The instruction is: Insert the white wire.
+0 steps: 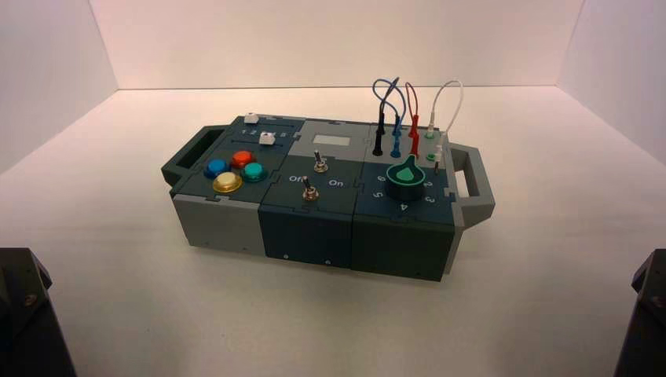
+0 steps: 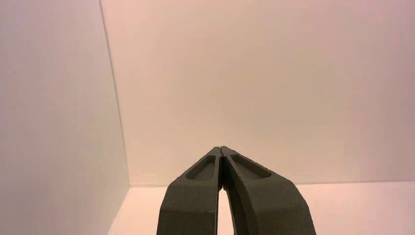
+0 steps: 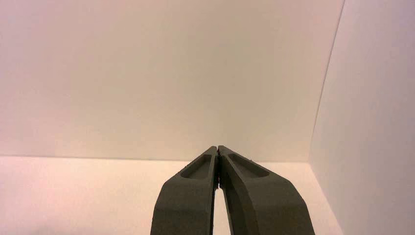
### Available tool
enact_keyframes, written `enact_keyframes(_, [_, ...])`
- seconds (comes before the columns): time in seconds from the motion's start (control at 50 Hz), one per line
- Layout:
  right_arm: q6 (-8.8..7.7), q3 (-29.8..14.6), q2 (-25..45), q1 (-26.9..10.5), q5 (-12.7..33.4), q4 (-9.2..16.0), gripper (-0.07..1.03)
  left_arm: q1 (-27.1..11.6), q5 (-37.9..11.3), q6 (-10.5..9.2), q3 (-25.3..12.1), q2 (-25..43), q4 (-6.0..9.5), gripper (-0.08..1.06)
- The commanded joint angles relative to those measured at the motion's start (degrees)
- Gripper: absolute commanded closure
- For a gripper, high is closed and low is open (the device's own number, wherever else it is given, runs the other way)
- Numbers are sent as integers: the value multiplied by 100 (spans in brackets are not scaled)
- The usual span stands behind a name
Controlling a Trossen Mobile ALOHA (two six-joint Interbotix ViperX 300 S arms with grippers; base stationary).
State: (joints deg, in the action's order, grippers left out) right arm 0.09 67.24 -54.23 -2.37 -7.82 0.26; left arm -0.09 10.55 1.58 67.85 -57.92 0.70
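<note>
The white wire (image 1: pixel 450 96) arches in a loop over the box's far right corner. One white plug (image 1: pixel 431 123) stands in the rear green socket. The other plug (image 1: pixel 439 151) hangs by the front green socket (image 1: pixel 431 157); I cannot tell whether it is seated. The box (image 1: pixel 220 224) stands mid-table, turned a little. My left gripper (image 2: pixel 221 148) is shut and empty, parked at the near left and facing the wall. My right gripper (image 3: pixel 217 147) is shut and empty, parked at the near right. Neither is near the box.
A red wire (image 1: pixel 412 110) and a blue wire (image 1: pixel 385 93) stand plugged in just left of the white one. A green knob (image 1: pixel 407 174) sits in front of them. Two toggle switches (image 1: pixel 314 177), coloured buttons (image 1: pixel 227 182) and white sliders (image 1: pixel 266 139) lie further left. Handles stick out at both ends.
</note>
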Motion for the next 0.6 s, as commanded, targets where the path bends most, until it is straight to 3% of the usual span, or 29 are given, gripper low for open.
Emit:
enact_keyframes(0.02, [9,-264,26,-105,220,9,99,18,-185,18,-237,53,0,100])
enact_keyframes(0.1, [0,-334,53,-229,448,9,99,9,-404,18,-299,62,0,100])
enact_keyframes(0.28, [9,-536,290,-536,1187,18,99,-220,-1494,9,-545,149,9,100])
enact_keyframes(0.42, [44,-677,483,-721,1714,149,99,-668,-2092,9,-668,202,53,101])
enact_keyframes(0.6, [53,-853,721,-870,2435,554,99,-1538,-2593,-26,-809,369,97,101])
